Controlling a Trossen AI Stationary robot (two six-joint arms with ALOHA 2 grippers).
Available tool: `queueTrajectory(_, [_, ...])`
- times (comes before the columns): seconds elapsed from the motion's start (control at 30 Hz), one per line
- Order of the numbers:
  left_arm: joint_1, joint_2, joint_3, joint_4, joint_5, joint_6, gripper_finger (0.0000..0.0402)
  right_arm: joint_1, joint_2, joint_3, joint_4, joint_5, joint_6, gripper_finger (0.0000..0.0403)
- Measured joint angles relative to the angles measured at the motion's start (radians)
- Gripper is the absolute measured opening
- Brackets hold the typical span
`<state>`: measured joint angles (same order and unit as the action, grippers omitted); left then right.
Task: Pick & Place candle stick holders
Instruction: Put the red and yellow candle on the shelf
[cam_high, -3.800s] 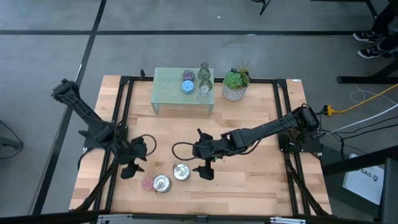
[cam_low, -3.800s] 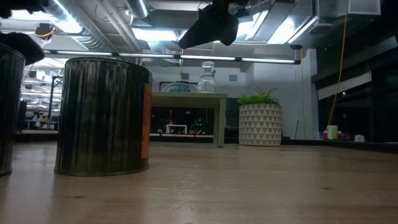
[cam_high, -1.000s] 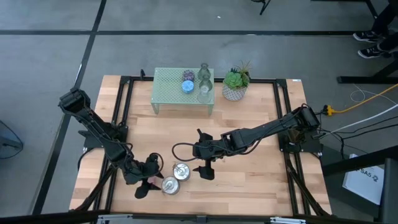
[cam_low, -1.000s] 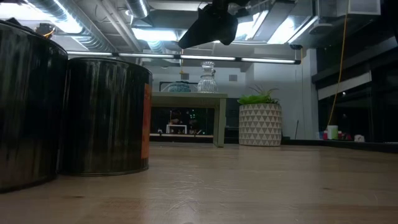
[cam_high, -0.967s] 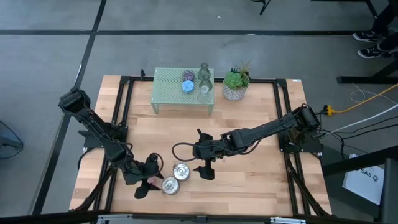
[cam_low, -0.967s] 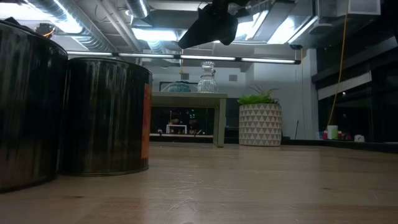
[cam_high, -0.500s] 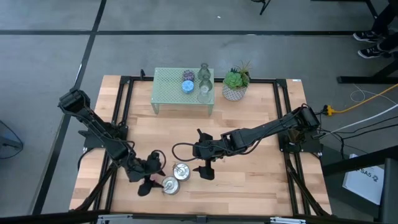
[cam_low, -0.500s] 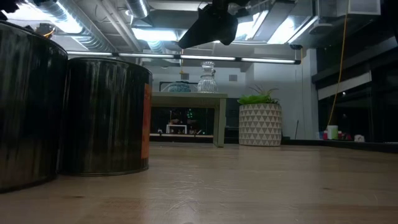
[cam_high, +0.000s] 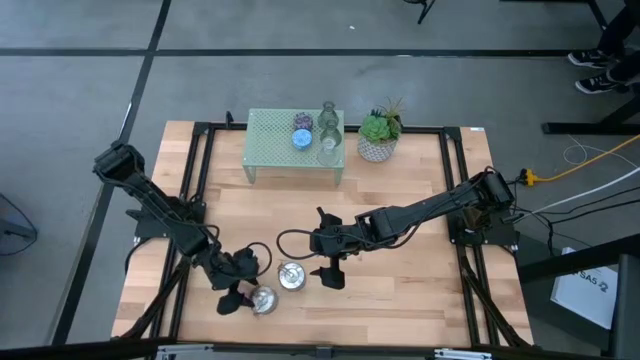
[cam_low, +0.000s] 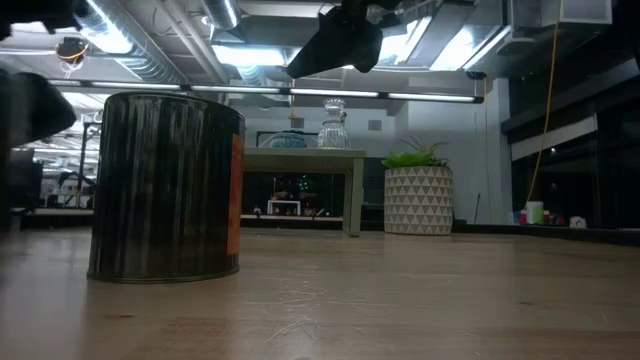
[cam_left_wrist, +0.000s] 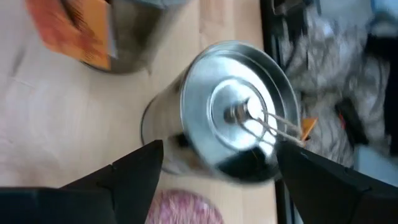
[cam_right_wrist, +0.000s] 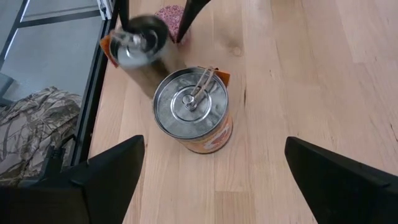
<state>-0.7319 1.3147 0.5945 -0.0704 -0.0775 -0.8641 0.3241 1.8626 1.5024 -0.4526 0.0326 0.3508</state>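
Note:
Two shiny silver metal candle stick holders stand upright on the table's near left. One (cam_high: 263, 298) (cam_left_wrist: 233, 109) lies between the fingertips of my open left gripper (cam_high: 248, 283), which reaches in from the left. The other (cam_high: 291, 277) (cam_right_wrist: 191, 109) stands just beyond it. A pink holder (cam_left_wrist: 186, 208) rests on the table close under the left fingers. My right gripper (cam_high: 322, 250) hangs open above the table, right of the silver pair. Blue (cam_high: 302, 138), purple and clear glass holders (cam_high: 328, 120) stand on the mint mesh stand (cam_high: 270, 135). My left gripper has one finger (cam_left_wrist: 134, 177) on either side of the nearer silver holder's wall (cam_left_wrist: 158, 134), slanting down from the table's left. Whether either finger touches the wall, I cannot tell. The holder rests on the table.
A potted plant (cam_high: 378, 135) stands right of the mesh stand at the table's far edge. Black frame rails (cam_high: 190, 200) run along both sides. The table's middle and near right are bare wood (cam_high: 400, 290).
My left gripper has crept toward the two silver holders and rolled somewhat. The nearer silver holder has slid a little toward the table's left edge, almost out of the low view. My right gripper has kept still.

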Motion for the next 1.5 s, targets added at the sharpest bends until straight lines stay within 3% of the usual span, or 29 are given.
queueTrajectory(0.33, [0.001, -0.105, -0.004, 0.031, -0.014, 0.087, 0.0322, -0.001, 0.0, 0.0, 0.0, 0.0, 0.0, 0.039])
queueTrajectory(0.53, [-0.068, -0.185, -0.003, -0.091, 0.057, -0.075, 0.0322, -0.001, 0.0, 0.0, -0.005, 0.0, 0.0, 0.039])
queueTrajectory(0.67, [-0.163, -0.192, -0.003, -0.229, 0.003, -0.185, 0.0322, -0.001, 0.0, 0.0, -0.006, 0.0, 0.0, 0.039])
queueTrajectory(0.83, [-0.244, -0.161, -0.003, -0.331, -0.182, -0.218, 0.0322, -0.001, 0.0, 0.0, -0.004, 0.0, -0.003, 0.039])
queueTrajectory(0.97, [-0.259, -0.127, -0.003, -0.339, -0.239, -0.191, 0.0322, -0.001, 0.0, 0.0, 0.001, 0.0, -0.003, 0.039])
queueTrajectory(1.5, [-0.263, 0.093, -0.003, -0.225, -0.193, -0.197, 0.0322, -0.001, 0.0, 0.0, 0.007, 0.001, -0.026, 0.039])
